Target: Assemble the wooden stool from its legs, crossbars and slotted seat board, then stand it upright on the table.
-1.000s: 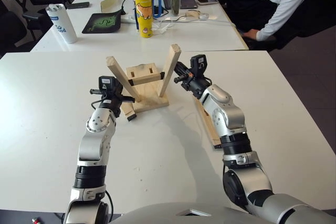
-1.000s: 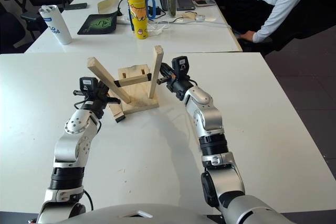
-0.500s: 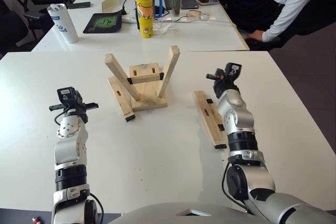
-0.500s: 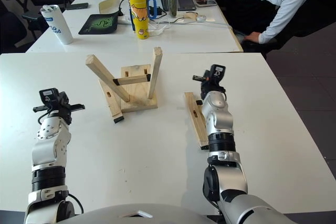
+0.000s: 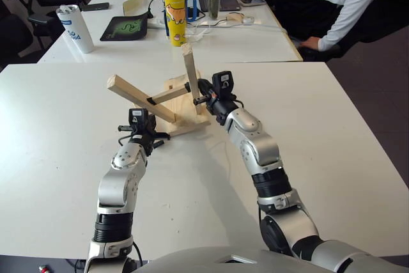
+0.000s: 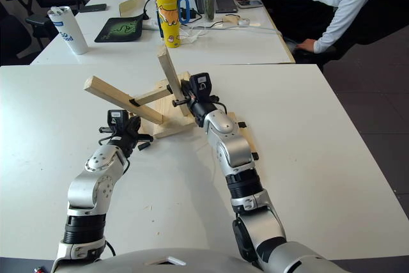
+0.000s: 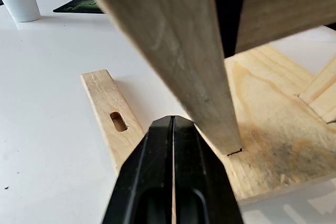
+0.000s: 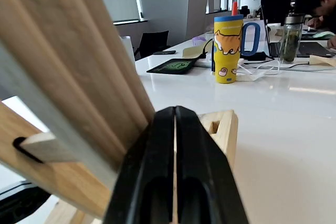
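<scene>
At the upper centre of the head views, on the white desk (image 5: 57, 151), the half-built stool sits upside down. Its seat board (image 5: 189, 121) is tipped, its right side raised off the desk, with one leg (image 5: 190, 71) standing nearly upright. The other leg (image 5: 137, 97) leans far out toward the upper left, and the crossbar (image 5: 171, 95) spans between them.

The right claw (image 5: 202, 96) has its fingers pressed together, holding nothing, and sits against the lower half of the upright leg. The left claw (image 5: 158, 138) is likewise closed and empty. It sits low at the near left corner of the board, just by the foot of the leaning leg. In the left wrist view a loose slotted leg (image 7: 112, 116) lies flat beside the board.

The main risk looks like the leaning leg. It appears well seated, but a push from either closed claw could lever it out of its slot or pull the crossbar free. Closed fingers can only nudge, not hold. The upright leg may tip away from the right claw, and the light board may skid across the smooth desk rather than take the force. The left claw could also catch the loose leg and knock it out of reach.
</scene>
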`<act>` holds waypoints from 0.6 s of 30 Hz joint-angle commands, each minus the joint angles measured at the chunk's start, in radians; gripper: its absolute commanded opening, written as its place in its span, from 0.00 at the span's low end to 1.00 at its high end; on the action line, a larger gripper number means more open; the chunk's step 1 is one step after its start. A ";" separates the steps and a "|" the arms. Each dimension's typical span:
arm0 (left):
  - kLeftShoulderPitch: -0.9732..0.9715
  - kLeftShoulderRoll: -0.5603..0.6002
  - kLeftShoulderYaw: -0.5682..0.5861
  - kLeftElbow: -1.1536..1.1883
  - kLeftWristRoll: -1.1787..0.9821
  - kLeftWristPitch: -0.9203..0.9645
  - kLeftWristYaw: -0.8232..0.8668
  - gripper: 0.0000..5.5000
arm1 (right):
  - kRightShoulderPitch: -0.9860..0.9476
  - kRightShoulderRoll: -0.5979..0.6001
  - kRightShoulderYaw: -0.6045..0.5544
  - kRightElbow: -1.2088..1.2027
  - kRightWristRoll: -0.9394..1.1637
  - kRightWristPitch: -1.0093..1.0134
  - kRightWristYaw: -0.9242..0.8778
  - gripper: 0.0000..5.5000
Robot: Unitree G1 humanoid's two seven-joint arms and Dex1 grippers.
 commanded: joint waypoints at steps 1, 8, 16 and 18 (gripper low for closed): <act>-0.024 0.014 0.010 -0.017 -0.010 -0.001 -0.029 0.00 | 0.017 -0.055 -0.065 0.087 -0.033 0.099 -0.065 0.00; -0.023 0.044 0.050 0.009 0.023 0.014 -0.002 0.00 | -0.048 -0.124 -0.214 0.130 -0.051 0.018 -0.168 0.00; -0.503 0.215 0.319 0.036 -0.070 -0.122 0.022 0.00 | -0.453 -0.174 -0.354 0.093 0.088 -0.121 -0.122 0.00; -0.666 0.219 0.317 0.014 -0.135 -0.117 -0.003 0.00 | -0.543 -0.172 -0.355 0.037 0.130 -0.134 -0.092 0.00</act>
